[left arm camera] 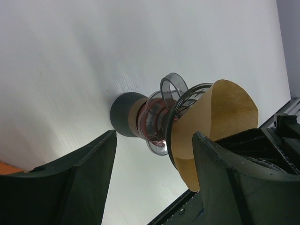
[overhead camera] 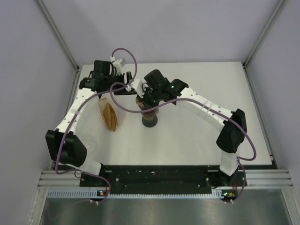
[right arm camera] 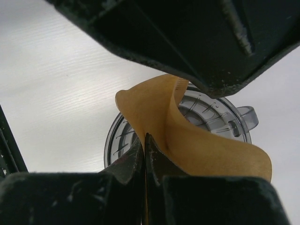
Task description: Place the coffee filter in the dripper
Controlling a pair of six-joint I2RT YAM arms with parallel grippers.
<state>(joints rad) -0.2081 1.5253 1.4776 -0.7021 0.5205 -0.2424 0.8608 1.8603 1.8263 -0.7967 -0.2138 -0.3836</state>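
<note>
The right claw [right arm camera: 144, 143] is clamped on the coffee filter [right arm camera: 187, 136], which is partly inside the dripper [right arm camera: 220, 117], so I think only seating and release are left; the left claw [left arm camera: 154, 145] stands apart, empty.

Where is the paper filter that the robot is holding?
The filter is mid-table in the top view, pinched by the right fingers at the mouth of the dripper.

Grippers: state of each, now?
Left gripper: open, empty.
Right gripper: closed on the coffee filter, over the dripper.
</note>
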